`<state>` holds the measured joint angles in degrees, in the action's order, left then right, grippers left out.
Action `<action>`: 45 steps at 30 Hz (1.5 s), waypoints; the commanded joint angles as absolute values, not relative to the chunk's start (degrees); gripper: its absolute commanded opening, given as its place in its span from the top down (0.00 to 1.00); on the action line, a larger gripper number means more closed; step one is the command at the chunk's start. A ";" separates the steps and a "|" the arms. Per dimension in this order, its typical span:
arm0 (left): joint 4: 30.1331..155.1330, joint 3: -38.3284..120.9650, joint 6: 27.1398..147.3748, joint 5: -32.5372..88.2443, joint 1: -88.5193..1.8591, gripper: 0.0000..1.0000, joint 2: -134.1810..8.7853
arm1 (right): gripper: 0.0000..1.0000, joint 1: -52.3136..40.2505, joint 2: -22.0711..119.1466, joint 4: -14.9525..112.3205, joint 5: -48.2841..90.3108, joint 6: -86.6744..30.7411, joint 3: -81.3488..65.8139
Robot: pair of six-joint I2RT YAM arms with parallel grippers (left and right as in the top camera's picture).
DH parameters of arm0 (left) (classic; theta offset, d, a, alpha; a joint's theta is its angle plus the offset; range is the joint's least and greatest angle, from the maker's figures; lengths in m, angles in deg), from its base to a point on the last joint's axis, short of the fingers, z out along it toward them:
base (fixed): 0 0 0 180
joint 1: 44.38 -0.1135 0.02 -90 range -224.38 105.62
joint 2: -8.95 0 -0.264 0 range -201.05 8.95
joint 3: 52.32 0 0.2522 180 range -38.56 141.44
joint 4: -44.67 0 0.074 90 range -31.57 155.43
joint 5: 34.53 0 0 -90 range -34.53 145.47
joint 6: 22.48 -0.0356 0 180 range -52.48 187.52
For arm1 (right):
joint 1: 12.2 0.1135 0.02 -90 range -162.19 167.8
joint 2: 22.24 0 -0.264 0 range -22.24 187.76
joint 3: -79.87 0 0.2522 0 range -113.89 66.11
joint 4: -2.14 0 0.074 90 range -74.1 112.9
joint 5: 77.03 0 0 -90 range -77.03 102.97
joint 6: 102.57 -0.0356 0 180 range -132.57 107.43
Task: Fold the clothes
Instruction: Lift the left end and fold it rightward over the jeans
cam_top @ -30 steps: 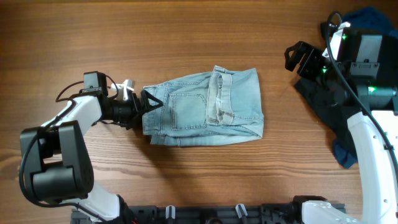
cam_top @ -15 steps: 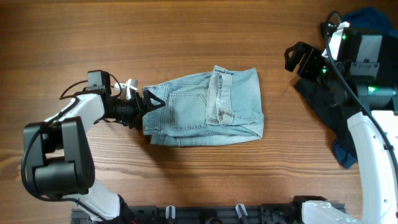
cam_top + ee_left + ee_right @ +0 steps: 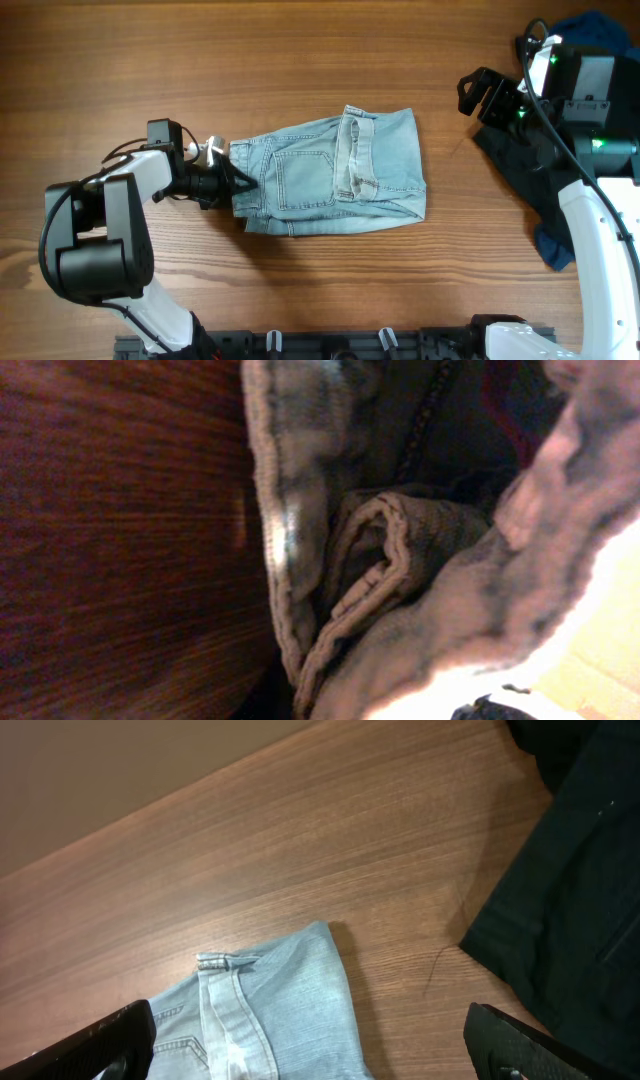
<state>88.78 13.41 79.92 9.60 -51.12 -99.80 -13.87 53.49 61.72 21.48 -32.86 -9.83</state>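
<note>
table (image 3: 320, 60); clothes (image 3: 330, 175) half-hide left gripper (image 3: 240, 180)

Denim garment (image 3: 330, 175): faded light blue, paler waistband stitching. Table (image 3: 300, 60): brown woodgrain. Other garment (image 3: 570, 870) beside right gripper (image 3: 310, 1020): black.

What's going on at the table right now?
The left gripper is at the left edge of the light-blue denim garment, which lies folded over on itself on the wooden table. Its wrist camera shows only hem and seam close up, so I can't confirm a grip. The right gripper hangs open and holds nothing, apart from the denim and next to a black garment at the right.
</note>
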 commanded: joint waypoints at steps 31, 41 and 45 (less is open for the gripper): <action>121.41 37.91 81.76 44.33 -62.12 0.96 -100.54 | 0.00 -14.04 52.92 61.81 21.92 -30.57 -11.25; 131.55 53.71 83.03 45.08 -59.71 0.96 -100.54 | 0.00 -14.04 52.92 61.83 21.92 -30.52 -11.25; 133.25 56.84 83.01 45.10 -56.28 0.96 -100.54 | 0.00 -14.04 52.92 62.05 21.92 -30.55 -11.25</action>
<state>132.40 53.36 81.83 44.77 -59.38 -100.15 -13.87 53.49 61.96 21.51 -31.75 -9.83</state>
